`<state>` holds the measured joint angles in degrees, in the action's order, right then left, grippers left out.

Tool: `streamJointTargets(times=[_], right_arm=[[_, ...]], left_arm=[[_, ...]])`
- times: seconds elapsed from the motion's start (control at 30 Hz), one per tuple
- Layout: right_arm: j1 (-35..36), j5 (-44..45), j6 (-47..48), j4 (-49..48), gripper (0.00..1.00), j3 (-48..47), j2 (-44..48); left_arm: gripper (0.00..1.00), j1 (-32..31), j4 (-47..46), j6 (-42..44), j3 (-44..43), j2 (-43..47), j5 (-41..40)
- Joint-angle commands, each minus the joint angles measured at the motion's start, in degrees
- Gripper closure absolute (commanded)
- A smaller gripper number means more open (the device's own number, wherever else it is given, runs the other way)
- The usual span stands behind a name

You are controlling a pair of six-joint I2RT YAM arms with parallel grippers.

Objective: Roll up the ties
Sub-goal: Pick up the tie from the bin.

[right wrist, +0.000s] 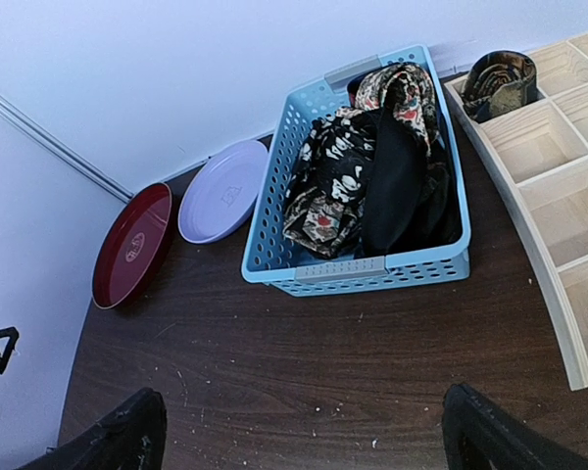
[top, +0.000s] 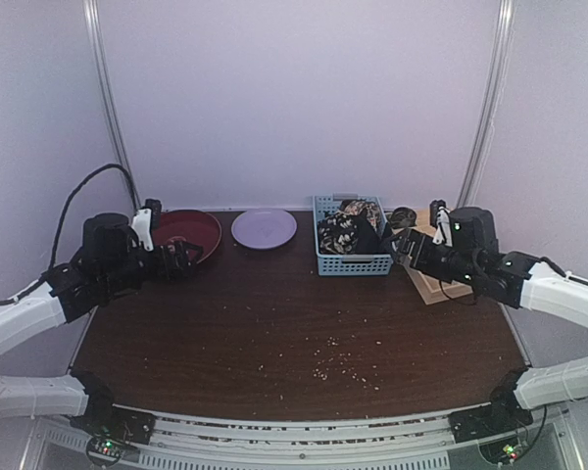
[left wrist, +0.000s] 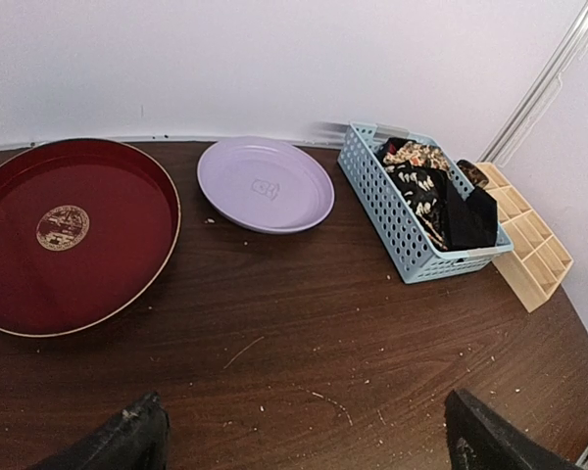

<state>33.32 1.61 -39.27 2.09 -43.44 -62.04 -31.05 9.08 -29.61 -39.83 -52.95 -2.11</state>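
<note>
Several ties [right wrist: 358, 171] of black fabric with a cream floral print lie bunched in the blue mesh basket [right wrist: 274, 186] at the back of the table, right of centre. The top view shows the ties [top: 345, 232] in the basket [top: 353, 266], and the left wrist view shows the ties [left wrist: 426, 191] too. One rolled tie [right wrist: 500, 83] sits in a far compartment of the wooden tray [right wrist: 568, 196]. My right gripper [top: 407, 247] hovers open just right of the basket, its jaws [right wrist: 304, 441] empty. At the left, my left gripper [top: 181, 259] is open and empty [left wrist: 309, 441].
A dark red round tray [top: 188, 233] and a lilac plate [top: 264, 228] sit at the back left. The wooden gridded tray [top: 431, 286] lies partly under my right arm. Pale crumbs speckle the dark wooden table [top: 304, 333]. White walls enclose the back and sides.
</note>
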Motion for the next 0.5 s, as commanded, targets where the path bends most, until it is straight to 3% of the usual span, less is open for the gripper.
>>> streamJointTargets(times=[0.0,0.2,0.47], right_arm=[[-0.4,-1.1,-0.3,-7.6,0.02,-0.5,-3.5],[-0.4,2.6,3.7,-7.7,0.09,-10.3,-17.5],[-0.4,18.7,12.1,-3.8,0.26,-29.5,-38.4]], left_arm=[[0.02,0.6,1.6,2.4,-4.6,-1.3,-0.7],[0.02,0.7,7.4,5.9,-8.4,-1.6,0.5],[0.02,0.7,17.0,9.4,-11.2,-3.7,1.3]])
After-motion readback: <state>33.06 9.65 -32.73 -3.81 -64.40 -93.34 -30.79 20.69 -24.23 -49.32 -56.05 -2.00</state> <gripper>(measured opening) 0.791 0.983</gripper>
